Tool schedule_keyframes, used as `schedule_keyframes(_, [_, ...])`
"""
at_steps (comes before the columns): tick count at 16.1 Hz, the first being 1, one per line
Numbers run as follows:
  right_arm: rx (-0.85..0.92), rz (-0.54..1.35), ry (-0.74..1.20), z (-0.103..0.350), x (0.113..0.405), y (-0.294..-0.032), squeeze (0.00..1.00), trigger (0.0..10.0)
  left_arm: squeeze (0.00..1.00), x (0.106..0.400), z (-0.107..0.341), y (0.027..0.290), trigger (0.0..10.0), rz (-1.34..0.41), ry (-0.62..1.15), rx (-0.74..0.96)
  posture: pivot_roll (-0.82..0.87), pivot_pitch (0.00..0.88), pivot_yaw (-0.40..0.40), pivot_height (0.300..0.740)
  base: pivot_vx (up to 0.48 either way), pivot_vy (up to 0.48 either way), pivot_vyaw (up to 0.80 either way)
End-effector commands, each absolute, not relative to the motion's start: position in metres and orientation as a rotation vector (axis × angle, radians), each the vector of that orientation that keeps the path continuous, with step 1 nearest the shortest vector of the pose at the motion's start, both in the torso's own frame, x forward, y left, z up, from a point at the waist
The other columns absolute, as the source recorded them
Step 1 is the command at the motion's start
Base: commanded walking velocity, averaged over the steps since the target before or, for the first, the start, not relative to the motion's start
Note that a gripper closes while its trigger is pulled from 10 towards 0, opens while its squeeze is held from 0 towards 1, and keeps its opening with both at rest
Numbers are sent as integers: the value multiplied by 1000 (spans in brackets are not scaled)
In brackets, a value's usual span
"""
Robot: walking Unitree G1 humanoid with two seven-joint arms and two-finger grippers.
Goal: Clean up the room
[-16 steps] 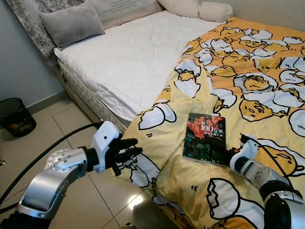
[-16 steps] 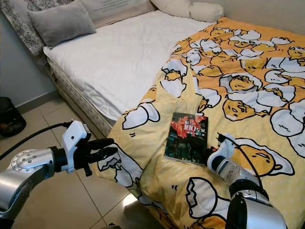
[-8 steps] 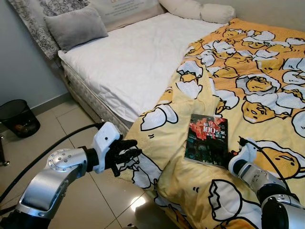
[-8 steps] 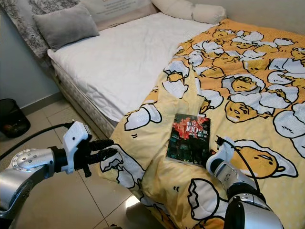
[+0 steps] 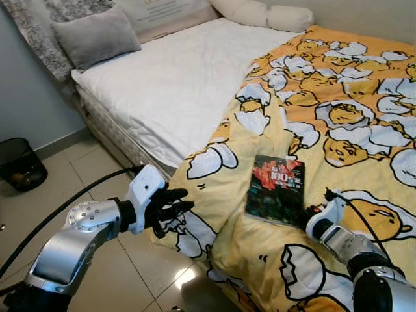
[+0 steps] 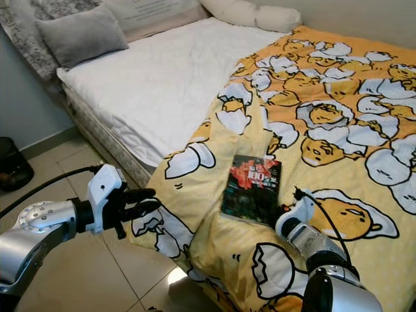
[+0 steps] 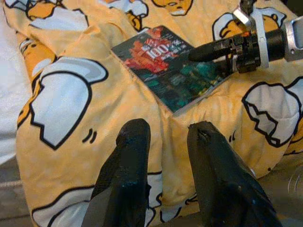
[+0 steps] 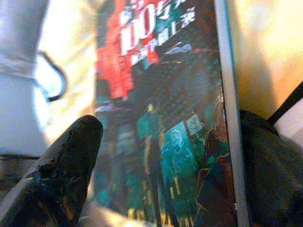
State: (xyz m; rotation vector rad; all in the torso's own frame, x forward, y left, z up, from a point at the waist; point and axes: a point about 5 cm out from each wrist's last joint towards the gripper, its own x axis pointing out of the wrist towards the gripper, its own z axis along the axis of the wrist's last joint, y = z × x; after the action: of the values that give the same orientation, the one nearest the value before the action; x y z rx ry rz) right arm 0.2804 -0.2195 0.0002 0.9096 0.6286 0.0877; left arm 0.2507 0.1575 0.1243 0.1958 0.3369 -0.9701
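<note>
Book (image 5: 275, 190) flat on yellow quilt (image 5: 338, 130) near bed's foot edge. Right claw (image 8: 161, 179) spread wide, fingers straddling book's lower corner, not clamped. Left claw (image 7: 165, 175) parted, empty, hovering off quilt edge. Thin, stiff, glossy cover, probably slippery; soft bedding gives underneath. Best pinch across the near edge.

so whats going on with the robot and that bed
The robot stands at the bed's corner, reaching for a book that lies flat on the yellow egg-print blanket. Its right gripper is open at the book's near right corner, fingers straddling the edge, not yet closed on it. The left gripper is open beside the blanket's hanging edge, holding nothing. A black bin sits by the wall.
</note>
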Motion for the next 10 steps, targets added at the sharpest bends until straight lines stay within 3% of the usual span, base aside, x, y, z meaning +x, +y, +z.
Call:
schedule_keyframes(1, [991, 154, 644, 2, 283, -205, 0, 10000, 0, 254, 126, 160, 10000, -955, 333, 212, 26, 0, 94, 740, 0, 0, 0])
schedule_keyframes(8, [1043, 299, 619, 12, 289, -190, 0, 10000, 0, 257, 125, 157, 10000, -950, 312, 193, 16, 0, 78, 740, 0, 0, 0])
schedule_keyframes(9, [1035, 298, 635, 9, 289, -185, 0, 7686, 0, 258, 125, 157, 10000, -949, 310, 192, 15, 0, 78, 740, 0, 0, 0])
schedule_keyframes(10, [1024, 291, 646, 7, 288, -181, 0, 2824, 0, 258, 125, 157, 10000, -948, 308, 191, 16, 0, 76, 740, 0, 0, 0])
